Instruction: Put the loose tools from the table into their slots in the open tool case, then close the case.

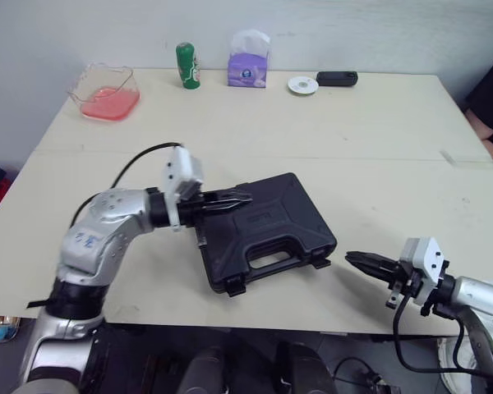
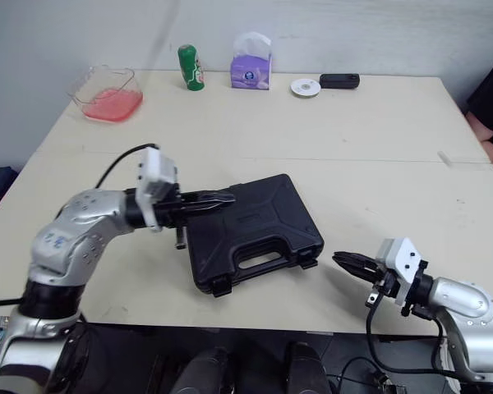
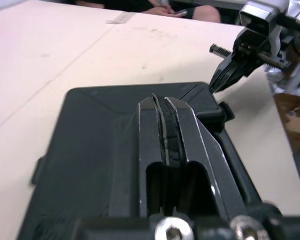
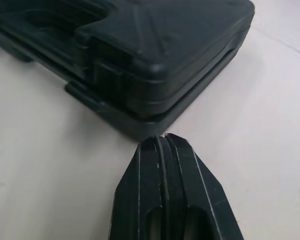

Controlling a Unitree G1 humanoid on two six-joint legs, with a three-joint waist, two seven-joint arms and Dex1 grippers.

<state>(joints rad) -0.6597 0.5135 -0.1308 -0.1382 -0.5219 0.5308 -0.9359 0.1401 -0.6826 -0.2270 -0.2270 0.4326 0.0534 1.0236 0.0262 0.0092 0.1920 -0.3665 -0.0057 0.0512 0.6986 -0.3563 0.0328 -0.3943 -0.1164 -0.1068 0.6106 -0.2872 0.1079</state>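
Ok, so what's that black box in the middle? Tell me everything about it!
It is the tool case, made of what looks like hard black plastic with moulded ridges. Its lid is down, so nothing inside shows. It lies flat and skewed on the pale table. A carry handle is cut into the near edge, with two latch tabs sticking out beside it. The shut left gripper is over the lid; contact is unclear. The shut right gripper points at its corner, apart.
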